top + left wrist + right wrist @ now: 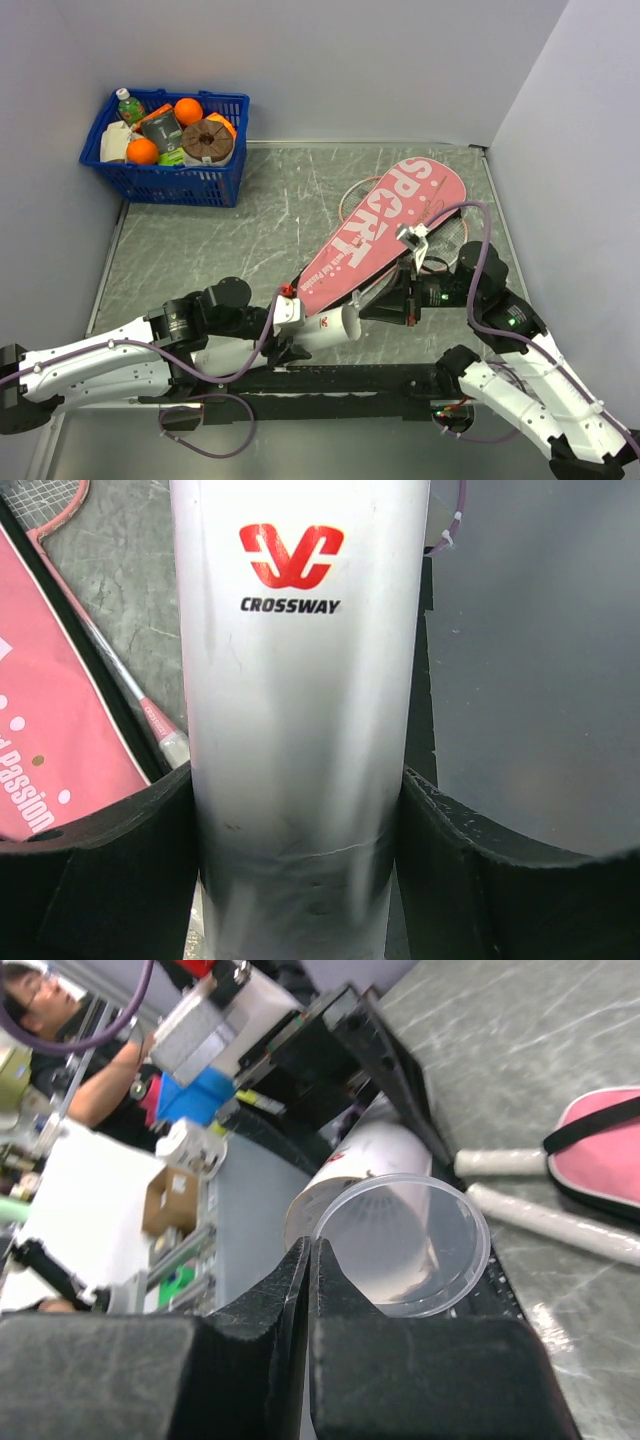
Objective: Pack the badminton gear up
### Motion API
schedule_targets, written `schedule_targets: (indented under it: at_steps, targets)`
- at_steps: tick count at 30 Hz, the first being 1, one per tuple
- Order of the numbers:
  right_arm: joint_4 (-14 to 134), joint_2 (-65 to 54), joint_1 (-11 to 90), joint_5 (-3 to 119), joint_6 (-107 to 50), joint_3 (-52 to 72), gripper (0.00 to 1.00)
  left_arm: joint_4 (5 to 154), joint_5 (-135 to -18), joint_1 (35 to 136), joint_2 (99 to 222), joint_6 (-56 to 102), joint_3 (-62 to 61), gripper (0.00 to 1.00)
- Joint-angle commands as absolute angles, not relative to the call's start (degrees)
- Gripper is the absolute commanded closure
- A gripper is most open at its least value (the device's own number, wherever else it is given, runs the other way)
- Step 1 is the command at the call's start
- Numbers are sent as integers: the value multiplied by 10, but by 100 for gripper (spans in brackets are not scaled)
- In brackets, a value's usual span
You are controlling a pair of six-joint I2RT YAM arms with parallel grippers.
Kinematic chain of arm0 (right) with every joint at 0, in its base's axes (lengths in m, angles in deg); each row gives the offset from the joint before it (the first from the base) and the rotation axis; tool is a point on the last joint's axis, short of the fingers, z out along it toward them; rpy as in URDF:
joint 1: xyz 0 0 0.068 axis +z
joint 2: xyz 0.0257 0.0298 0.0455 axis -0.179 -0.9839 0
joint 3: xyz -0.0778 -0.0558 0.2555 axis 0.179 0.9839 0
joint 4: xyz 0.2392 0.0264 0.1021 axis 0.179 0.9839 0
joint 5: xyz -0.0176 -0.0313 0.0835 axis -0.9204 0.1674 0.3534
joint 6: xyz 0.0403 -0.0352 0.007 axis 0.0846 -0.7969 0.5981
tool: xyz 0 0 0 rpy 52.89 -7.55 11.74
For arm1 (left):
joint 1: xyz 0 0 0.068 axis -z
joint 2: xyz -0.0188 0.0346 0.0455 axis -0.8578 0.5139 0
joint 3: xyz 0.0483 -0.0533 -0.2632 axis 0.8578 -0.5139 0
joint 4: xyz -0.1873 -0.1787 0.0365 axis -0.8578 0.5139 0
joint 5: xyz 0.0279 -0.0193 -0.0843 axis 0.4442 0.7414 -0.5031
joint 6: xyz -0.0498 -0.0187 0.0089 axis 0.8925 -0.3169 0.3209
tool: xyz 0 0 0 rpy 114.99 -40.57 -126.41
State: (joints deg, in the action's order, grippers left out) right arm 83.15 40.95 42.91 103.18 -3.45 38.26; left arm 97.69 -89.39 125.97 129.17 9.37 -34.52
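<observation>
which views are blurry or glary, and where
Left wrist: the white tube shows streaky glare and goes soft near the bottom, its logo sharp. Right wrist: the right gripper close to the lens is blurred, the clear cap is sharper. Top external: evenly lit, sharp.

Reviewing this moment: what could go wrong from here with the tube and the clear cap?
1. The right claw pinches the clear cap only by its thin rim, so it may slip or tilt.
2. The cap looks off-centre against the mouth of the white tube in the left claw; pushing could seat it crooked.
3. The racket handles lie close by and could get nudged.
</observation>
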Motion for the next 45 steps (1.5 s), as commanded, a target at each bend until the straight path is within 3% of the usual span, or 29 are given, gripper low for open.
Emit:
schedule_targets:
  at_steps: [1,39,41,45]
  targets:
    - [814,401,465,1011,-49,367,96,935,-904,1263,1277,88,-340,99]
    - [759,357,603,953,-25,381,95,936,-883,1263,1270,89,-340,99]
    - [748,355,607,953,-22,385,93,936,-883,1263,1270,89,-340,99]
    - [720,354,615,954,-9,400,78,936,-884,1263,1267,90,-340,99]
